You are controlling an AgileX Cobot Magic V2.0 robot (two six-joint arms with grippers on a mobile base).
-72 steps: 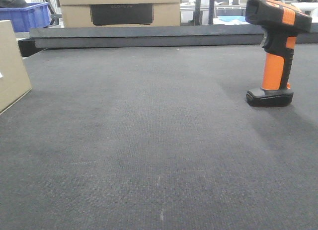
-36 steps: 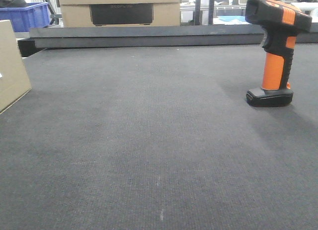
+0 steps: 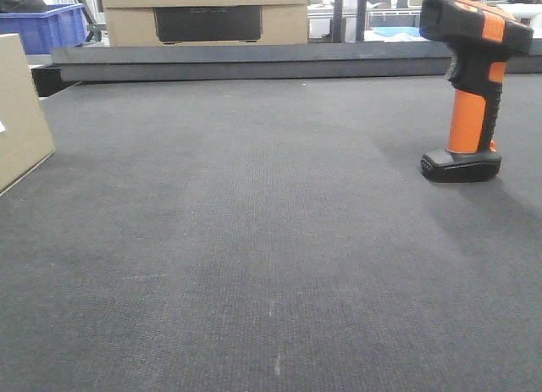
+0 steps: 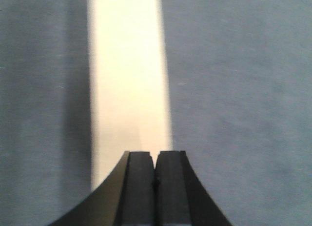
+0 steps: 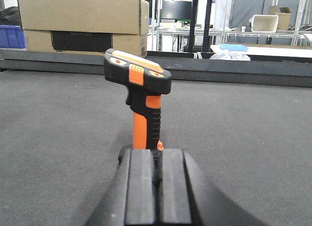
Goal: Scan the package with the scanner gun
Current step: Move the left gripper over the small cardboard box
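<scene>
Dark grey woven matting covered the table (image 3: 271, 256), with workshop benches (image 5: 253, 38) behind. The package (image 3: 21, 113) sat at the left edge, the left gripper (image 4: 155, 187) above it, jaws together. Beyond the far edge sat a blue bin (image 3: 51, 26) and a tan box (image 3: 203, 15). The scanner (image 3: 470, 87) stood upright near the right edge. The right gripper (image 5: 157, 187) faced it, jaws together.

Dark grey woven mat (image 3: 254, 240) covers work surface and fills foreground. Low dark rail (image 3: 254, 63) runs along far edge. Behind rail, at left: large tan cardboard box (image 3: 127, 24), dark rectangular panel (image 3: 207, 24) on its front. Blue plastic crate (image 3: 51, 28) just beside box, further left. Right wrist view, beyond rail: black vertical posts (image 5: 194, 16), pale workbenches (image 5: 258, 50), white bin (image 5: 265, 22) on one, crumpled clear bag (image 5: 225, 55). Light bright, even.
</scene>
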